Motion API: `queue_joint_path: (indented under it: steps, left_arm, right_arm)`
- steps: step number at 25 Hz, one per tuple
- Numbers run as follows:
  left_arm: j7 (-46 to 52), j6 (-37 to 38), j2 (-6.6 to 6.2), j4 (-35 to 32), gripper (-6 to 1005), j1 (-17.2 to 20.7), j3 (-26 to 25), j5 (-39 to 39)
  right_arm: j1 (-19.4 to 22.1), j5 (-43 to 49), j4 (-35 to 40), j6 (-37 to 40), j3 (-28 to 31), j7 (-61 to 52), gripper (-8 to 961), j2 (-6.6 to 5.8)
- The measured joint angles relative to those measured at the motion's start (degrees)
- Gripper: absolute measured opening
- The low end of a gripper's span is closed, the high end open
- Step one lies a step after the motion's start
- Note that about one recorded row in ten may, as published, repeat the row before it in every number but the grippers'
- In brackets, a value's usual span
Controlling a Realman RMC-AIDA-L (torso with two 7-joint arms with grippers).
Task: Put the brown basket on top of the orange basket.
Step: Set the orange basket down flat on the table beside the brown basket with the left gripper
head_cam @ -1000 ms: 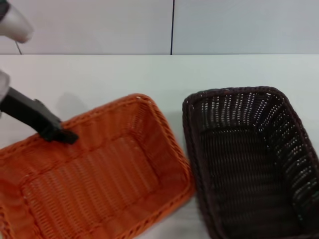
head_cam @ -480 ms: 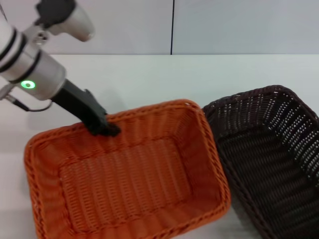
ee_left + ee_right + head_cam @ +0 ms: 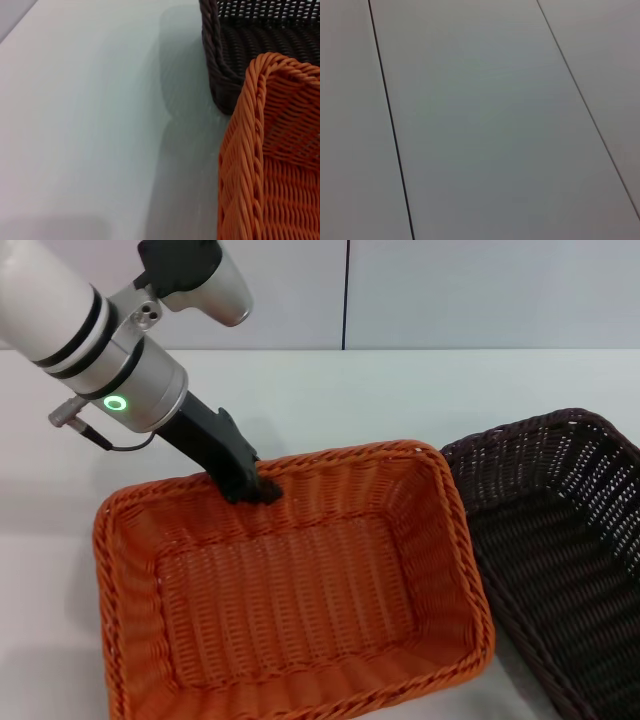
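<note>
The left end effector (image 3: 248, 486), clamped on the far rim of the orange basket (image 3: 290, 580), positions it on the desk (image 3: 400, 390) touching the brown basket (image 3: 560, 540), which must next be lifted onto it.

Two woven baskets sit on one white bench (image 3: 420, 390): one orange basket (image 3: 290, 590), filling the lower centre of the head view, and one brown basket (image 3: 560, 550) at the lower right. One robot arm (image 3: 110, 350) reaches in from the upper left, ending in one dark pincer (image 3: 250, 485) at the orange rim. One green indicator ring (image 3: 117, 403) glows on that arm.
</note>
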State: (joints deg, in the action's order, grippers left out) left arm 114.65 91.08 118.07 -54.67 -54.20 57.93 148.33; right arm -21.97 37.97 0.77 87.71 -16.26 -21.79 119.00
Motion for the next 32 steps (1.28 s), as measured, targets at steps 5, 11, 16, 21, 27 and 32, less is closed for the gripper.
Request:
queue_joint_path:
  steps: [5, 11, 16, 21, 27, 32]
  left_arm:
    - [0.0, -0.3, 0.25, 0.1, 230, -0.5, 1.2, -2.8]
    - [0.5, -0.1, 0.15, 0.5, 253, -1.3, 1.6, -4.5]
    - [0.6, 0.3, 0.17, 0.4, 272, -1.4, 1.7, -4.8]
    - [2.4, 1.6, 0.07, -0.5, 291, -1.4, 1.7, -4.8]
    - [3.4, 2.0, -0.09, -2.0, 314, -0.8, 1.7, -4.7]
    - [3.6, 1.8, -0.13, -5.1, 490, 0.2, 1.6, -4.7]
  right_arm:
    - [0.1, 0.0, 0.1, -0.1, 0.0, 0.0, 469, 0.0]
    - [0.1, 0.0, 0.2, -0.5, 0.0, 0.0, 468, -0.05]
    - [0.0, 0.0, 0.3, -0.7, 0.2, 0.0, 468, -0.14]
    - [-0.1, 0.0, 0.5, -1.2, 0.5, 0.0, 468, -0.17]
    - [-0.5, 0.0, 0.6, -1.7, 0.5, 0.0, 470, -0.18]
    - [-0.7, 0.0, 0.9, -2.1, 0.5, 0.0, 470, -0.18]
